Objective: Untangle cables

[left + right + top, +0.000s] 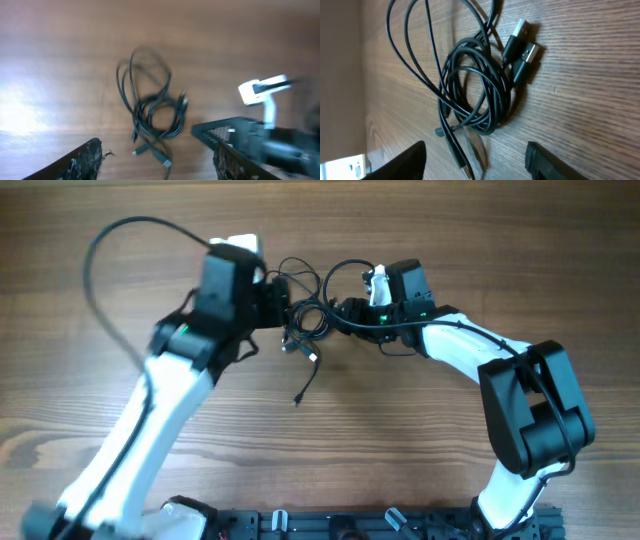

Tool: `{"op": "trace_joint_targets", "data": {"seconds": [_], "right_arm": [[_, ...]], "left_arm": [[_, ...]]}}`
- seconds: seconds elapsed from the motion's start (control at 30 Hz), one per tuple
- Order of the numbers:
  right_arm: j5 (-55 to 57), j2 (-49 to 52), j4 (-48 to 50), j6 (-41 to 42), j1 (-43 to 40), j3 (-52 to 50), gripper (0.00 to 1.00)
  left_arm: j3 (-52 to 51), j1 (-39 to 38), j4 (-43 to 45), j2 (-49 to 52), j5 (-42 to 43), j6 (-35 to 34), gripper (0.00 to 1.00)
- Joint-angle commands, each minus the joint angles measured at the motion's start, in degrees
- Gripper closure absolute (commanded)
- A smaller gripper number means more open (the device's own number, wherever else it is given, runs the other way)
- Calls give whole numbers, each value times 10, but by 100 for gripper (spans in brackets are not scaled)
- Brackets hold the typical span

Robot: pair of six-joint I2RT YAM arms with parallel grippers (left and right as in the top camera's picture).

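Black cables [305, 320] lie bunched right between your two claws: left claw [272, 302] and right claw [347, 310] both gape wide, holding nothing, the right just beside them, the left high above the table.

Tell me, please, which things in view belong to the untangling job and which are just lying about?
Part of the job: bundle of thin black looped cables; left end effector, open; right end effector, open.
Just there: loop of thicker black cord wired to the left arm; brown wooden table.
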Motion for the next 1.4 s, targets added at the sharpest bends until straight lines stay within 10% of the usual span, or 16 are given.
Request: {"op": "trace_joint_targets", "data": {"seconds": [0.0, 0.63, 0.8, 1.17, 1.37], "right_arm": [[25, 0, -23, -10, -3, 10, 33], [80, 0, -39, -23, -1, 7, 33], [71, 0, -40, -14, -1, 7, 32], [-101, 0, -44, -148, -1, 7, 36], [-118, 0, -43, -182, 19, 7, 37]], "left_arm": [[-3, 3, 25, 97, 21, -9, 25], [-3, 87, 226, 369, 146, -40, 28], [-3, 87, 189, 379, 147, -39, 96], [-3, 123, 103, 308, 357, -33, 95], [-3, 171, 69, 286, 452, 142, 82]]}}
